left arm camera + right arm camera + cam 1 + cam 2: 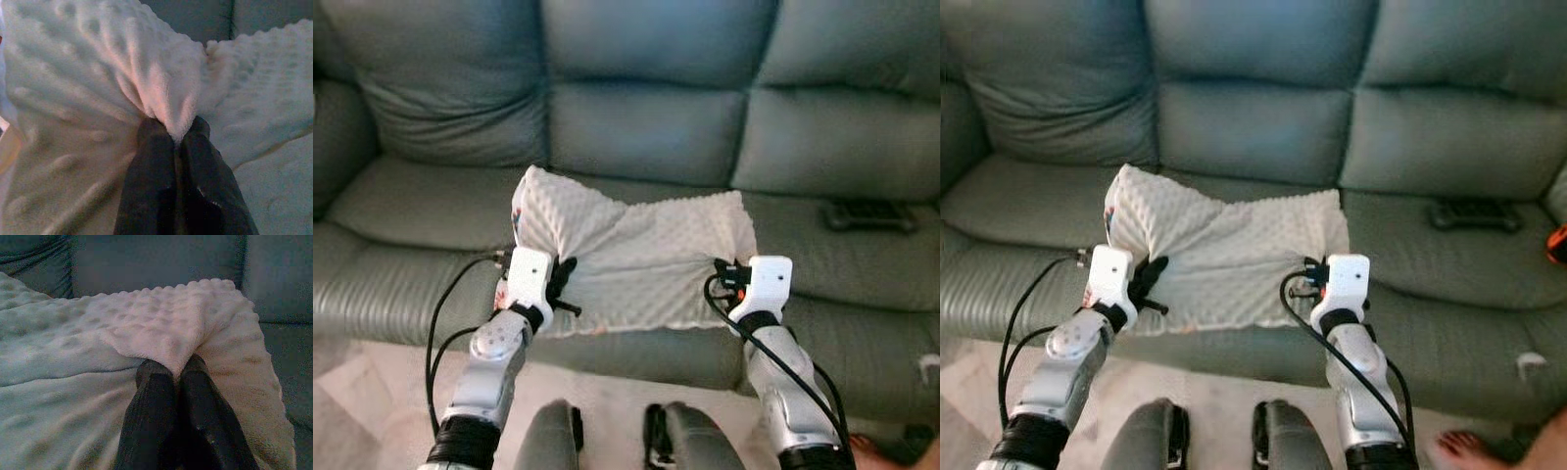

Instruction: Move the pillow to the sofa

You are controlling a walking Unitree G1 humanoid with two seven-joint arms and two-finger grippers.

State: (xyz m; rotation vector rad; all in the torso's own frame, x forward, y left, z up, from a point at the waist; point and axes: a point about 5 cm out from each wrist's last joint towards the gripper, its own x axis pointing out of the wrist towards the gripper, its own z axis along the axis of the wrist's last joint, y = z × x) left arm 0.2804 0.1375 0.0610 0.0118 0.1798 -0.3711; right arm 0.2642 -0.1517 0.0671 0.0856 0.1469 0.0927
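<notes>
Two silver arms reach forward side by side from the robot's shoulders, bent at the elbows, each meeting a near corner of the pillow point(636, 259). The left end effector point(177, 134) has its two black fingers point(151, 161) pressed together on a pinched fold of the pillow's fabric at its left near edge. The right end effector point(172, 367) is likewise clamped on a raised fold at the right near corner.

The pillow is held up in the air over the middle seat of the grey-green sofa point(646, 127), its long axis running left to right along the seat front, its far edge toward the backrest. Its left far corner stands up in a peak and the middle sags in a crease between the grips.

It is off-white and soft, covered in small raised dots, with a little colour showing at its left edge. A dark remote point(869, 215) lies on the right seat, well apart from the pillow.
</notes>
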